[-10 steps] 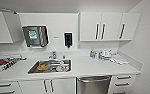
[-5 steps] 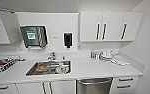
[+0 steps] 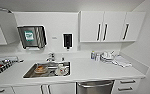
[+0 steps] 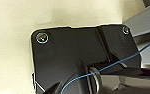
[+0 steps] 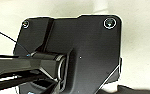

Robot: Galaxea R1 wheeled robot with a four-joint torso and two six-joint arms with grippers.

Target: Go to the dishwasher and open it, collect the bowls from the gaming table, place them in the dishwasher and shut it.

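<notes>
steel dishwasher (image 3: 94, 87) shut, under white counter (image 3: 91, 71)

The head view is bright and evenly lit, white walls and cabinets (image 3: 112, 26) nearly washing out, with soft shadows under the cabinets. Everything is soft and blocky; small items at the counter's (image 3: 96, 70) back right edge blur together. Straight lines bow toward the corners from the wide lens. The sink (image 3: 48, 70) and dishwasher (image 3: 94, 87) show dull sheen. Both wrist views are blurred, dark plates against pale, overexposed ground.
</notes>
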